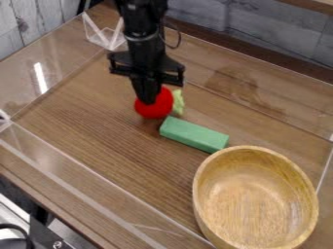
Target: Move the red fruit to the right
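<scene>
Single camera view, looking down at an angle onto a wooden table [92, 146] edged by clear plastic walls [29, 146]. A black robot arm reaches straight down from the top of the picture. Its gripper [154, 93] has the fingers drawn in tight on the top of the red fruit [158, 107], a small round toy with a pale green leaf poking out on its right side. The fruit sits left of centre, just above and to the left of a flat green block [196, 134] and close to touching it. A large wooden bowl [255, 149] fills the lower right corner, well apart from the fruit.

As for progress, the grasp looks made, but the fruit is not yet carried rightward; the lift, the move across and the release all seem left to do.

The fingertips are dark and merge with the fruit's top, so the exact contact is hard to read. Whether the fruit is just clear of the table or resting on it cannot be told for sure. The arm's upper part and the bowl's lower edge are cut off by the frame.
</scene>
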Motion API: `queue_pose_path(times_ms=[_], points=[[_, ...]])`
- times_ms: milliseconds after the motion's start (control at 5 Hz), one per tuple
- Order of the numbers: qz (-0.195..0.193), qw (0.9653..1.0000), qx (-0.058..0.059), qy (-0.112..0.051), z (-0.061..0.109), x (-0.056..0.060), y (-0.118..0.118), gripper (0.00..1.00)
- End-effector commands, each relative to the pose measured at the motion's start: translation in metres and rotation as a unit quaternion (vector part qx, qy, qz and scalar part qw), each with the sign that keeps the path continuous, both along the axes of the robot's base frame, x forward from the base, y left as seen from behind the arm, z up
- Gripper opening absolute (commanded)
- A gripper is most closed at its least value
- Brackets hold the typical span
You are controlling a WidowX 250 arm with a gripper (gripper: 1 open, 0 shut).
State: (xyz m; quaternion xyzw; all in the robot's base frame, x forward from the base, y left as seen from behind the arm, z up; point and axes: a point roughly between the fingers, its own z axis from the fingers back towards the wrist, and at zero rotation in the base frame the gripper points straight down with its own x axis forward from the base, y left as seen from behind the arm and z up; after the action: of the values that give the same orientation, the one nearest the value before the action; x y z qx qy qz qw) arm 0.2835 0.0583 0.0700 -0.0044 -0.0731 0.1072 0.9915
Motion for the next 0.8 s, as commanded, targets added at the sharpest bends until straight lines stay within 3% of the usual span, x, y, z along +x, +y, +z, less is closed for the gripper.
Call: queue_pose_path(times_ms=[0,200,400,600], points=[[-0.014,0.9987,0.001,-0.048,0.040,0.000,-0.005,0.00],[-0.063,0.9964,-0.008,-0.056,0.052,-0.012,-0.031,0.00],[-0.120,0.9912,-0.015,-0.053,0.051,-0.026,-0.061,0.00],[-0.177,0.9831,-0.020,-0.044,0.044,-0.041,-0.093,0.00]])
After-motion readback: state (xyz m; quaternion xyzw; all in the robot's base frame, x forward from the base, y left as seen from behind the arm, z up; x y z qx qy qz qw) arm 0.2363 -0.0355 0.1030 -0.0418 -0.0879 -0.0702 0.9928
